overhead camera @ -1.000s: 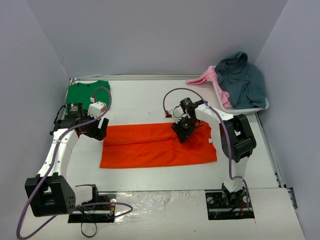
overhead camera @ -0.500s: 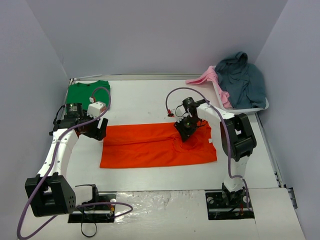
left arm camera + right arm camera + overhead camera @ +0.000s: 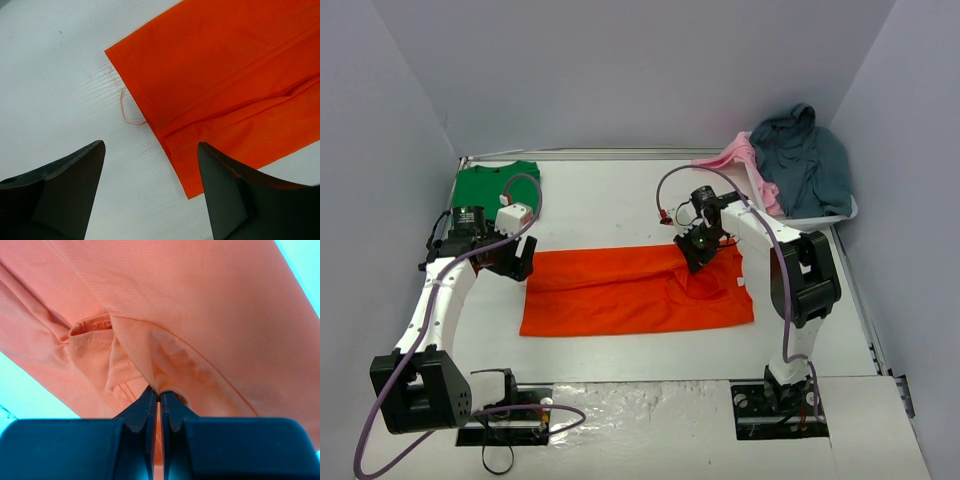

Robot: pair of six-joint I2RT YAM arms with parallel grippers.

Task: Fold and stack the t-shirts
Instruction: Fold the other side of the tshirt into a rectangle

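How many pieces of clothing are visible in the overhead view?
4: the orange t-shirt spread mid-table, the green t-shirt at the far left corner, a pink garment and a blue-grey garment in the white basket at far right. More may be hidden there.

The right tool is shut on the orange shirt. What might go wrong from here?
The right tool pinches only a small pucker of the orange t-shirt; it may slip out or lift just one layer. The left tool stands open off the shirt's corner, holding nothing, so a one-sided pull would likely drag and bunch the cloth.
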